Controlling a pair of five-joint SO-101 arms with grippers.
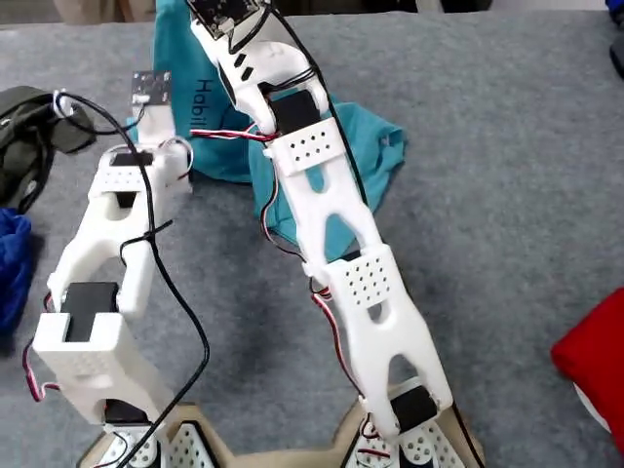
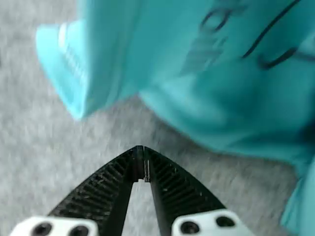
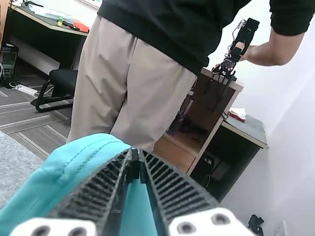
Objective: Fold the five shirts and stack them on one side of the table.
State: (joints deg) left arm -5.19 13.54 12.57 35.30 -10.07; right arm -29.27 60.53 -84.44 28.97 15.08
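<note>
The right gripper (image 3: 135, 158) is clenched on a fold of the teal shirt (image 3: 74, 167), with teal cloth pinched between its ribbed black jaws and lifted off the table. In the high view the right arm (image 1: 366, 283) runs from 6 o'clock up to 12 o'clock. The teal shirt (image 1: 375, 146) hangs bunched beneath it, spreading over the far middle of the grey table (image 1: 507, 146). The left gripper (image 2: 141, 162) is closed on nothing, its 2 tips touching just above bare grey table (image 2: 39, 147), near the shirt's edge (image 2: 236, 98) but apart from it. The left arm (image 1: 97, 253) stands at 8 o'clock. A red shirt (image 1: 595, 361) lies at 4 o'clock, a blue shirt (image 1: 10, 263) at 9 o'clock, and a dark olive garment (image 1: 24, 141) at 10 o'clock, all at the table's edges.
</note>
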